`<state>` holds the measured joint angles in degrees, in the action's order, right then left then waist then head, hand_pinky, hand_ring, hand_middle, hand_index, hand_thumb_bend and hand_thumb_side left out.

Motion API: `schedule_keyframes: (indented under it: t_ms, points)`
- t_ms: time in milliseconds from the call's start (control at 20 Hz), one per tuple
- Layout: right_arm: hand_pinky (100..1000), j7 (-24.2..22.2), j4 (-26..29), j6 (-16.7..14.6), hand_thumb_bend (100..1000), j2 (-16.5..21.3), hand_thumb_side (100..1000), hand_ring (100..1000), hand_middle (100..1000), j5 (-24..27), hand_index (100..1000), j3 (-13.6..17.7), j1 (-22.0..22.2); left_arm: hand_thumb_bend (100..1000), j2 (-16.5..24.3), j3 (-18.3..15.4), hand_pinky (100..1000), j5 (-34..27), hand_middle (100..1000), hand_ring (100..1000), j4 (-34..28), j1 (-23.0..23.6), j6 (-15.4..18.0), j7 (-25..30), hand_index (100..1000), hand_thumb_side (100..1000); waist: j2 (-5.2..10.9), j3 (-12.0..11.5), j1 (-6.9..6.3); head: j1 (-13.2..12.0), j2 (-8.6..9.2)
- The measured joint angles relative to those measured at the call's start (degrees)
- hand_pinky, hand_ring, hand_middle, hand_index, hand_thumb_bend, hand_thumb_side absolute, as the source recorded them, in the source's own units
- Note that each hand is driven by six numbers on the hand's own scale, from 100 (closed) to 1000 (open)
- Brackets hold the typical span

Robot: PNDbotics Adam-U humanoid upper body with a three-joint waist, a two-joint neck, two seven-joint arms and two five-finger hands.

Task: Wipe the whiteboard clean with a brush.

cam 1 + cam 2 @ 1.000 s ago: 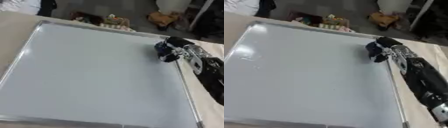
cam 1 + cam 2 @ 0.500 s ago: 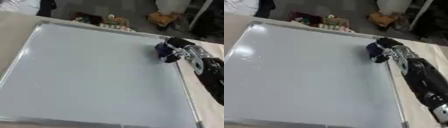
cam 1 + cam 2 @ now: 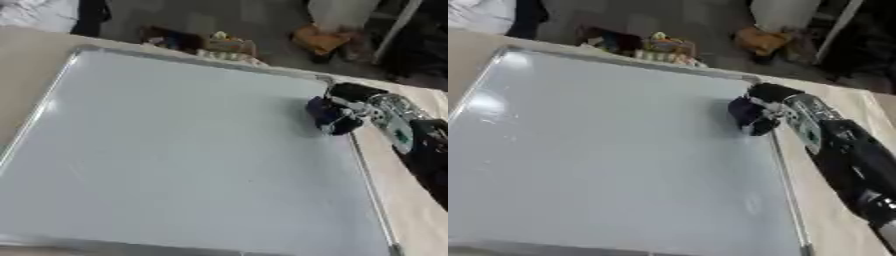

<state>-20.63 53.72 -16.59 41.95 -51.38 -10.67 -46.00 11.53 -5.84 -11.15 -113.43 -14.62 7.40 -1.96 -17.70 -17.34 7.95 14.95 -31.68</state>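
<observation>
The robot's right hand [image 3: 773, 102] sits at the right edge of the whiteboard [image 3: 184, 150], up near the far right corner, with its fingers curled round a dark blue brush [image 3: 748, 116]. The brush is pressed down onto the white surface just inside the silver frame, and the hand's black top hides part of it, so I can't make out its full shape. Behind the hand the black arm [image 3: 846, 160] with its silver wrist runs back over the beige table [image 3: 824, 220], off the board's right side, toward the lower right.

The whiteboard lies flat and takes up most of the table in front of the robot, its silver rim askew so the far edge slopes down to the right. The surface looks pale grey and plain, with only soft glare patches near the left edge; I can see no clear marks on it.

Past the far edge of the board, on the floor, there is a small heap of coloured clutter [image 3: 210, 44] and an orange-brown object [image 3: 319, 40] beside a white upright shape.

The left hand does not show in either view.
</observation>
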Motion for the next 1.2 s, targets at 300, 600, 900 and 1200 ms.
schedule_keyframes:
  t_ms: [300, 600, 900, 1200]
  points:
    - [611, -1.69, 0.19, -0.38, 100, -0.19, 251, 554, 224, 0.56, 349, -0.45, -0.67, 100, 0.00, 0.00, 435, -0.01, 418, 476, 0.00, 0.00, -0.13, 0.09, 616, 961, 0.02, -0.11, 0.30, 0.02, 0.01]
    - [607, -2.33, -0.64, -1.91, 100, -0.83, 257, 550, 226, -0.49, 346, -1.11, -1.93, 100, 0.00, 0.00, 436, -0.01, 418, 476, 0.00, -0.01, -0.16, 0.09, 616, 963, 0.02, -0.34, 0.58, 0.03, 0.01]
    - [604, -4.36, 0.74, -4.21, 100, -0.74, 261, 546, 226, 0.28, 346, -2.44, -1.80, 100, 0.00, 0.00, 436, -0.01, 418, 476, 0.00, -0.01, -0.36, 0.10, 616, 964, 0.04, -0.32, 0.80, 0.01, 0.01]
    - [602, -6.38, 2.58, -4.47, 100, -0.53, 264, 542, 224, 2.18, 346, -3.34, -1.36, 100, 0.00, 0.00, 436, -0.01, 418, 476, 0.00, -0.02, -0.50, 0.03, 616, 963, 0.06, -0.35, 0.88, 0.00, 0.01]
